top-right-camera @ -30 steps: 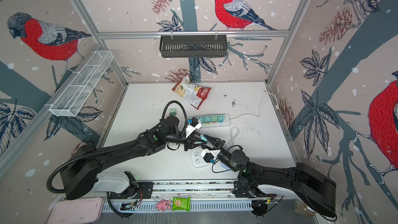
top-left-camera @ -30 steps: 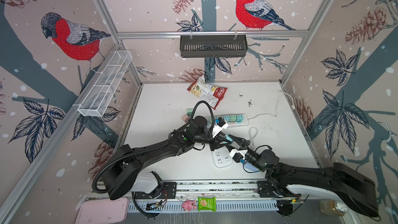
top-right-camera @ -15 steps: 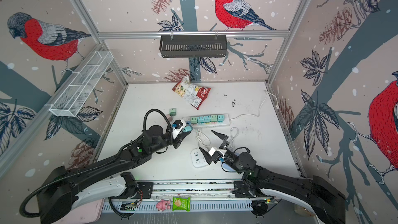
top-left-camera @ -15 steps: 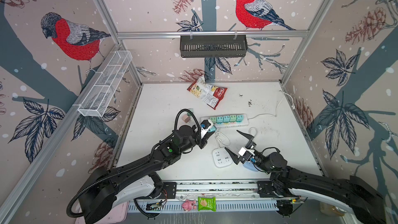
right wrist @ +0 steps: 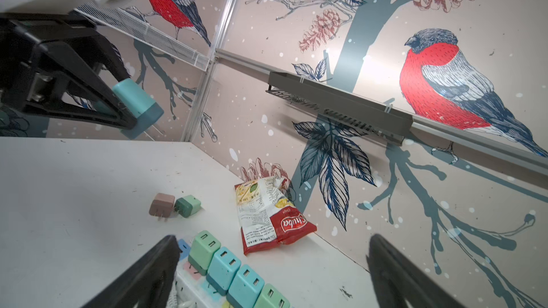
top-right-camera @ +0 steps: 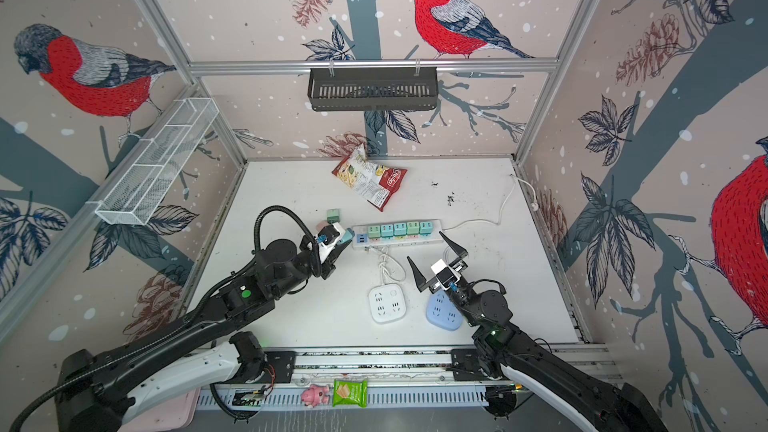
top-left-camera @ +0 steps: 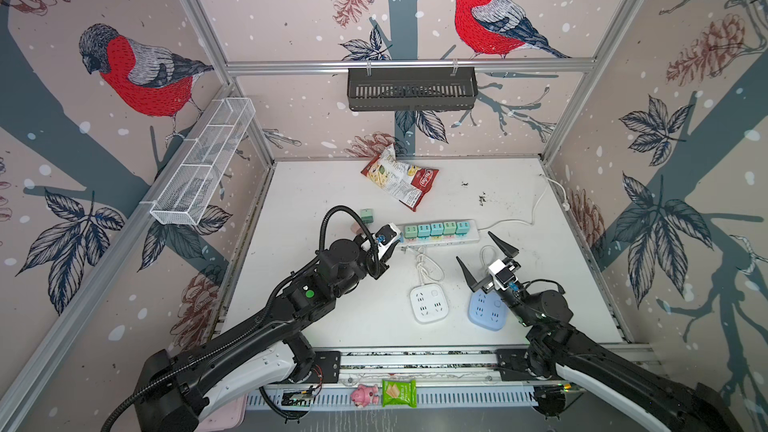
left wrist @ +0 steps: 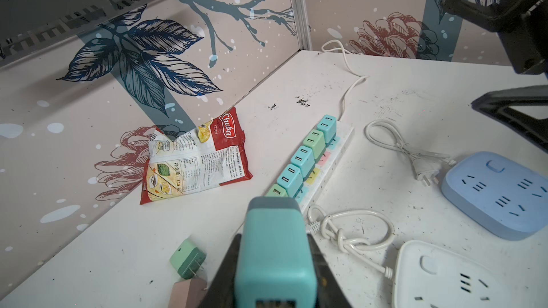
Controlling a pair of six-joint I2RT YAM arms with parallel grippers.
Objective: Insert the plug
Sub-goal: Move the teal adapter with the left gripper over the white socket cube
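Clerk: Item one, teal plug. Location?

Keeper: Off the table, clamped between the fingers of the left claw, metal prongs bare. In both top views it hangs at the left end of the power strip. It sits in no socket.

Clerk: Power strip, contents?

Keeper: Row of five plugs, green and teal, side by side, running from the cord end. The end nearest the held plug is uncovered.

Clerk: Right claw?

Keeper: Fingers spread wide, nothing between them. It is raised above the table, in front of the strip and above the blue socket block.

Clerk: Loose stock?

Keeper: Green plug and pink plug, lying just beside each other on the table, left of the strip. The top views mostly hide the pink one behind the left arm.

Clerk: Remainder?

Keeper: White socket block, beside the blue one, with its knotted white cord between it and the strip. Chip bag, lying flat near the back wall, well apart from both claws.
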